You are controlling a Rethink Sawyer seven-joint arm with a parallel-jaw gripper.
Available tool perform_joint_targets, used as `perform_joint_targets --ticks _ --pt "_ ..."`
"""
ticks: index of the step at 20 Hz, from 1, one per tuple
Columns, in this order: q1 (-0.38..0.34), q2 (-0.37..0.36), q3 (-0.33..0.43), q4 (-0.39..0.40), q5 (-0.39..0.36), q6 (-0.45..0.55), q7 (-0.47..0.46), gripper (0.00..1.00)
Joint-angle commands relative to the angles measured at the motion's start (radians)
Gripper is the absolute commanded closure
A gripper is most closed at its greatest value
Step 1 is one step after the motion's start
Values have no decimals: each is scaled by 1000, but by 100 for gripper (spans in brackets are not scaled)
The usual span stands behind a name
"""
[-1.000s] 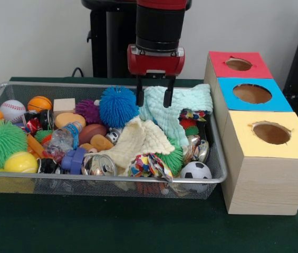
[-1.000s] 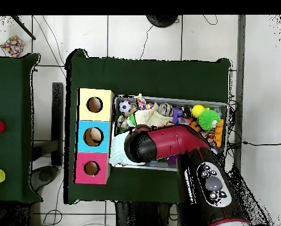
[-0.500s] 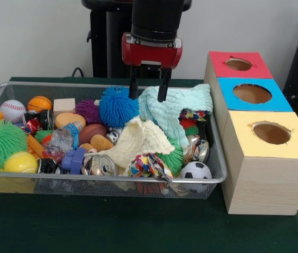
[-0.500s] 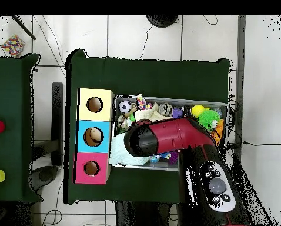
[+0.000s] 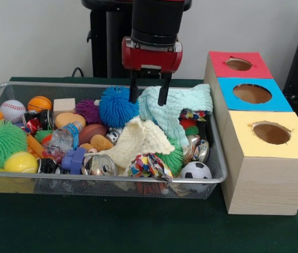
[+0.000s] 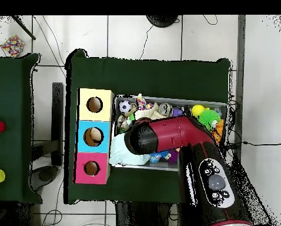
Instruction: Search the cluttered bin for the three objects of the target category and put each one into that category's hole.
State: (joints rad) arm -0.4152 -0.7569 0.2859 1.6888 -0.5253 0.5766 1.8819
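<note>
1. Hovering over the far side of the wire bin [image 5: 112, 182], the gripper [image 5: 148, 97] has its two black fingers spread apart and holds nothing; its tips straddle the upper left edge of the mint-green cloth [image 5: 178, 105].
2. The target category is not stated, but the gripper's place suggests cloths, so this cloth looks like the thing in hand. It lies bunched at the bin's back corner nearest the boxes, draped toward the rim just beside the blue-topped box [image 5: 254, 95].
3. A cream cloth [image 5: 138, 139] lies in front of it, and a patterned rag [image 5: 147, 164] sits near the front wall of the bin.
4. The mint-green cloth should be light, soft and limp, with no risk of breaking; it will sag and trail once raised.
5. A raised fold or the bunched top edge is the best place to pinch, since a flat layer may slip out from the pads.
6. Its hanging tail could drag the blue spiky ball [image 5: 118, 105] or snag on the mesh, so a high lift seems wise.
</note>
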Motion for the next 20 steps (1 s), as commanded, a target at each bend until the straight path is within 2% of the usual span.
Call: perform_joint_targets --ticks 1,6,12,20 --pt "29 48 44 -48 -17 -1 -12 0" --pt "58 28 62 -88 -9 74 -58 0" --pt "101 7 7 -86 -48 -13 12 0" --pt "157 -8 -41 -97 -68 20 25 0"
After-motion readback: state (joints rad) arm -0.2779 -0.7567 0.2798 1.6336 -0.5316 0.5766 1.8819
